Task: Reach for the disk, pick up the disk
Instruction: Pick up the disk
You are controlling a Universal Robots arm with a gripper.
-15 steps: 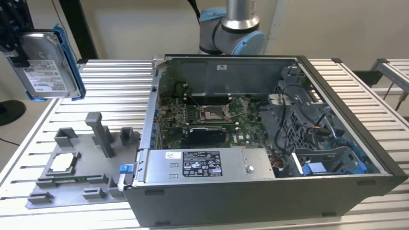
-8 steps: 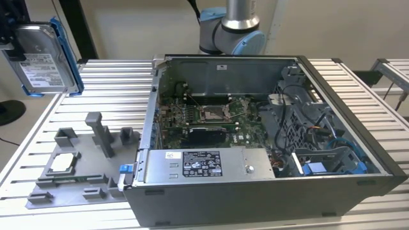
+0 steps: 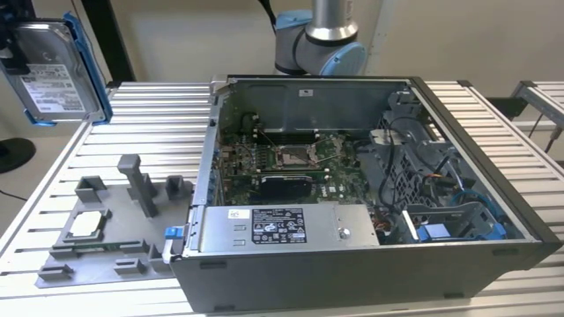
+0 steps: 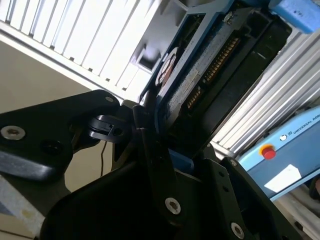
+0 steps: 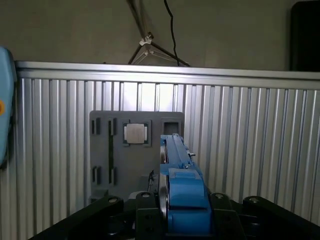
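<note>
Black claw [image 5: 181,200] tight around the blue-framed disk [image 5: 175,150], edge-on, well above grey holder [image 5: 107,150] and slatted table [image 5: 250,140]

an open computer case [image 3: 352,281] sits beside a grey fixture [image 3: 132,249] on the slatted table [image 3: 141,125].

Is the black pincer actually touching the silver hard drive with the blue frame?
Touching. In the second wrist view the black pincer clamps the blue-framed silver metal hard drive from both sides, with no gap.
</note>
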